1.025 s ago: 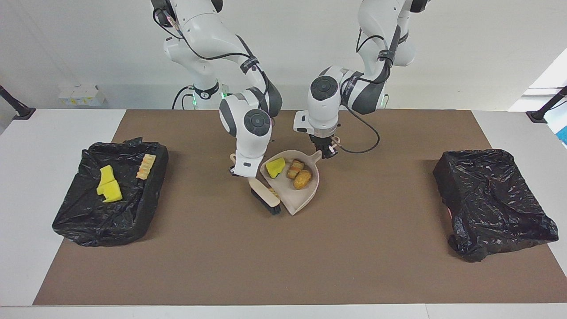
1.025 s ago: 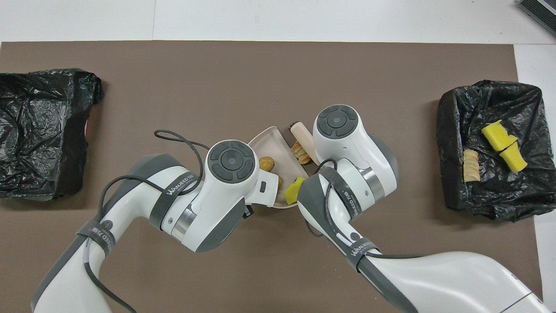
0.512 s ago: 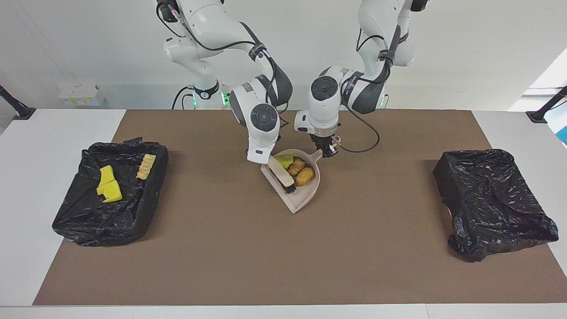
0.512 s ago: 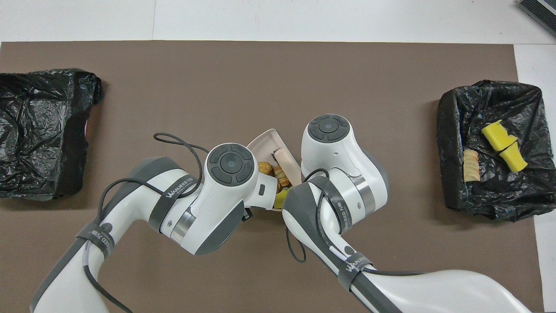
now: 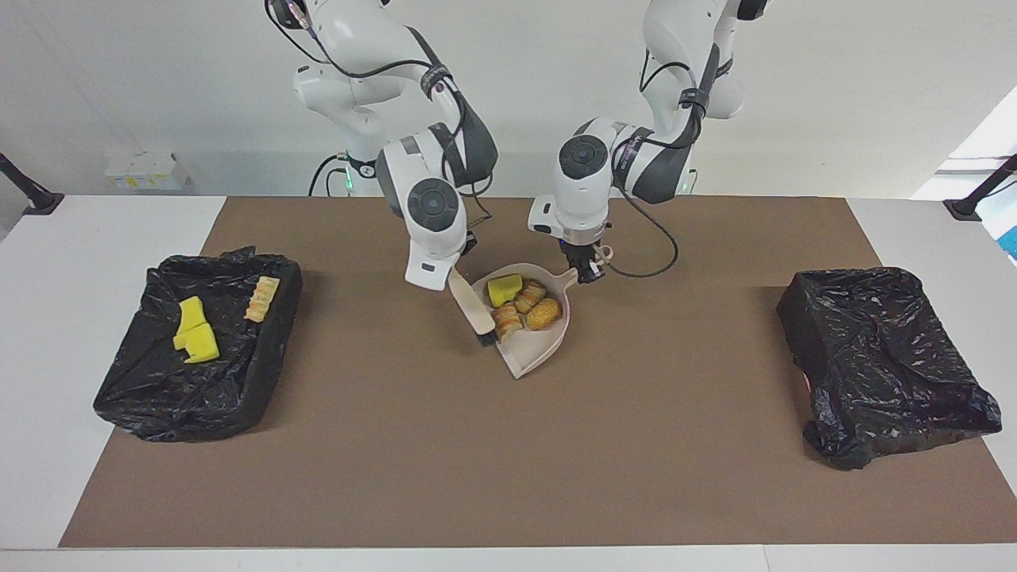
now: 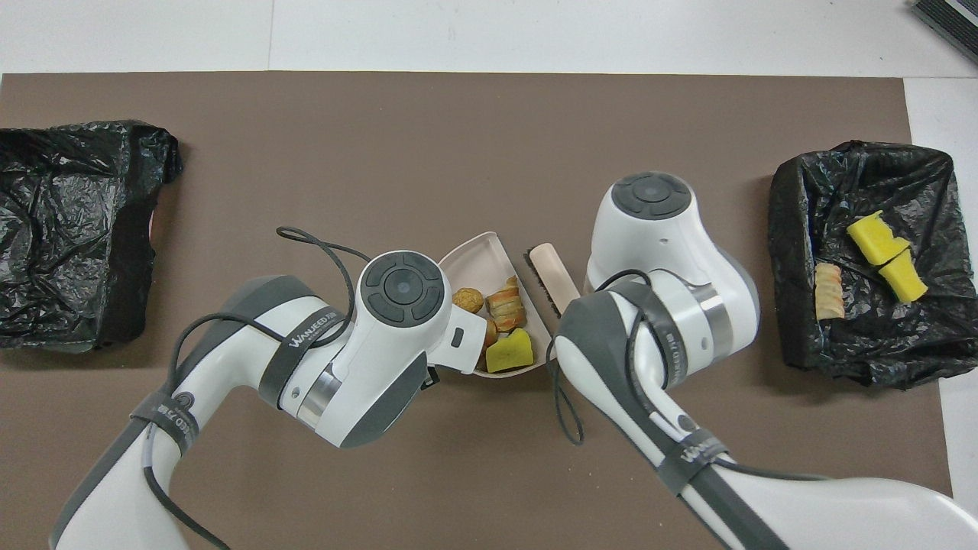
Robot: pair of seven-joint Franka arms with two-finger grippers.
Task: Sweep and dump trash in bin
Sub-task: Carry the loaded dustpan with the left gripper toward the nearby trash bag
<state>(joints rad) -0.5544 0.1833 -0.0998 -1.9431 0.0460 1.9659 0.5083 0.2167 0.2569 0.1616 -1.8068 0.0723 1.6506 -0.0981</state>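
The beige dustpan is at the mat's middle. In it lie a yellow-green sponge chunk and three golden-brown pastries; they also show in the overhead view, the sponge and the pastries. My left gripper is shut on the dustpan's handle. My right gripper is shut on the beige brush, whose black bristles are in the air at the pan's edge toward the right arm's end. In the overhead view both grippers are hidden under the arms.
A black-lined bin at the right arm's end of the table holds two yellow sponge chunks and a pastry. Another black-lined bin stands at the left arm's end; nothing shows in it.
The brush swept across the dustpan, pushed a pastry from the mat into it, then drew back to the pan's edge. The dustpan shifted slightly toward the robots.
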